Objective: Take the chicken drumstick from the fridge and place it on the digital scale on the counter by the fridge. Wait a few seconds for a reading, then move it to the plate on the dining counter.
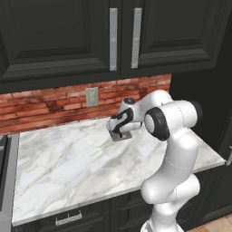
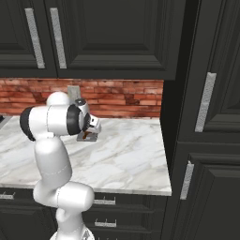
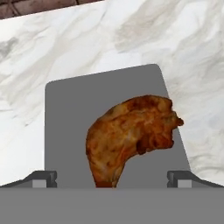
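Glossy reddish-brown chicken drumstick point(image 3: 131, 135), lumpy meaty end toward 2 o'clock, lying on flat matte grey square digital scale point(image 3: 70, 122), veined white marble surface point(image 3: 183, 57), end effector point(image 3: 111, 179) wide, empty, straddling it

No text, label, brand, number or sign can be read in any view. The digital scale point(image 3: 109, 113) at the centre of the hand view shows a plain grey top with no digits.

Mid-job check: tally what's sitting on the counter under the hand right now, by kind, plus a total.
chicken drumstick: 1, lying on the scale
digital scale: 1, on the counter
Total: 2
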Tool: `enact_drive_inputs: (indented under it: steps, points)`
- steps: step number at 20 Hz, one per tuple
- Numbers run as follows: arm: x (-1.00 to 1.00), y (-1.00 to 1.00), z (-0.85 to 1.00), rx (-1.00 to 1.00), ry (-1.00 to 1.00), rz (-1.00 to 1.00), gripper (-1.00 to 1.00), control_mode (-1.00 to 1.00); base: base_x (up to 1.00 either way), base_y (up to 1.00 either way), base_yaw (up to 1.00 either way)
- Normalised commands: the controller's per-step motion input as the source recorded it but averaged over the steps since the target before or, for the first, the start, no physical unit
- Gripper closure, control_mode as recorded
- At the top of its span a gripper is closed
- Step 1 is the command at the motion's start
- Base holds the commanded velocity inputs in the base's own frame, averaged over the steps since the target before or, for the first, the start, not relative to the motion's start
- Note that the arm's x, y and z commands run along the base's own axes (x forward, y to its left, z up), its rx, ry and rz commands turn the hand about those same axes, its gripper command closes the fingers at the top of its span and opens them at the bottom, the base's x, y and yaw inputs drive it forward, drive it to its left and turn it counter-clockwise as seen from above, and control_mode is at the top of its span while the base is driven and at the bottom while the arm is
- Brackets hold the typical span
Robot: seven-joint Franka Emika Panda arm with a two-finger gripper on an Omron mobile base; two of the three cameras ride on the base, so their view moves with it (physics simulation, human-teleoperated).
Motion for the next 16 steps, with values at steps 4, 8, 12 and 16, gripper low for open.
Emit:
enact_drive_inputs:
  steps: [4,8,12,16]
  points:
    - [0.24,0.0,-0.11,0.0,0.0,0.0,-1.0,-1.0,0.0,0.0,0.0]
    - [0.11,0.01,-0.13,0.0,0.0,0.0,-1.0,-1.0,0.0,0.0,0.0]
    - [0.03,0.03,-0.15,0.0,0.0,0.0,-1.0,-1.0,0.0,0.0,0.0]
    - [0.0,0.0,-0.14,0.0,0.0,0.0,-1.0,-1.0,0.0,0.0,0.0]
